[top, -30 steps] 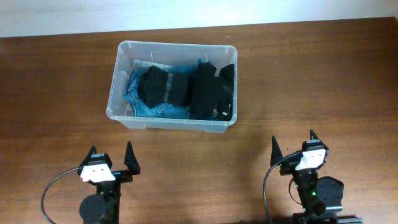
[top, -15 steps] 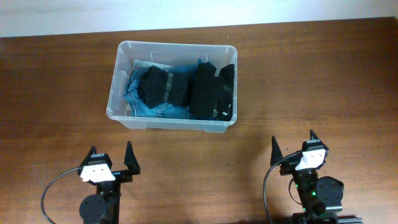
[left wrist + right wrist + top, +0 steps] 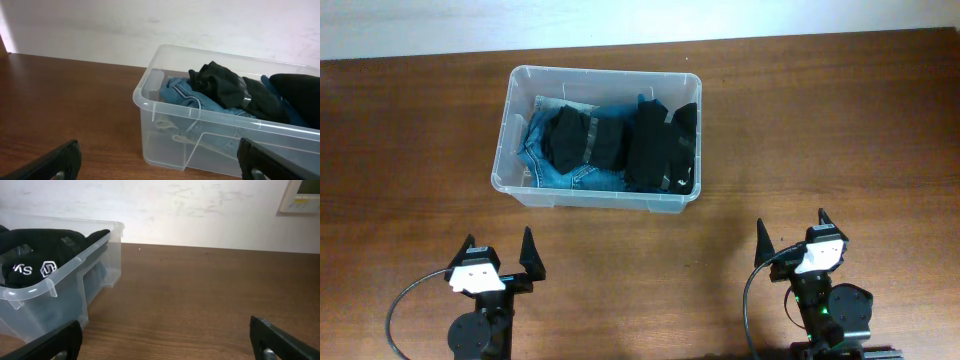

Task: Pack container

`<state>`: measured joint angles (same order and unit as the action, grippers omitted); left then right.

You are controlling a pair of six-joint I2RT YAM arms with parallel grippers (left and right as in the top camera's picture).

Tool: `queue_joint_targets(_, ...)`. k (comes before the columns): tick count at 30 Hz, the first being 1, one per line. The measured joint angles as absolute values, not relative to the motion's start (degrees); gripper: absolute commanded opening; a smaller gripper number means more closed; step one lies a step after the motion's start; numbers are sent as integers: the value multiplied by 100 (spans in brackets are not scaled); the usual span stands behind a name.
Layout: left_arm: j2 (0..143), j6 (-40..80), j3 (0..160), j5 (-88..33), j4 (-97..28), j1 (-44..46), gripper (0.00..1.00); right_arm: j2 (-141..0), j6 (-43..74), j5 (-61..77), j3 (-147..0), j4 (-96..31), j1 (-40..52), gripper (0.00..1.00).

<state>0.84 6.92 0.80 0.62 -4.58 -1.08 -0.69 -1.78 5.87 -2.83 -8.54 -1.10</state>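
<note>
The clear plastic container (image 3: 515, 182) stands at the back middle-left of the wooden table. It holds folded blue jeans (image 3: 542, 165) and black garments (image 3: 660, 150). It also shows in the left wrist view (image 3: 165, 145) and at the left of the right wrist view (image 3: 30, 295). My left gripper (image 3: 500, 250) is open and empty near the front edge, well short of the container. My right gripper (image 3: 790, 232) is open and empty at the front right, over bare wood.
The wooden table (image 3: 840, 120) stretches right of the container. A pale wall (image 3: 420, 20) runs along the table's far edge. A white wall panel (image 3: 302, 195) shows at the top right of the right wrist view.
</note>
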Motion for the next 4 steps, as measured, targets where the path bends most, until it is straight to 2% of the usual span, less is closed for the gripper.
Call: queue_joint_targets(4, 84, 690, 80, 62, -458, -108, 99, -69, -183, 585, -283, -854, -110, 98)
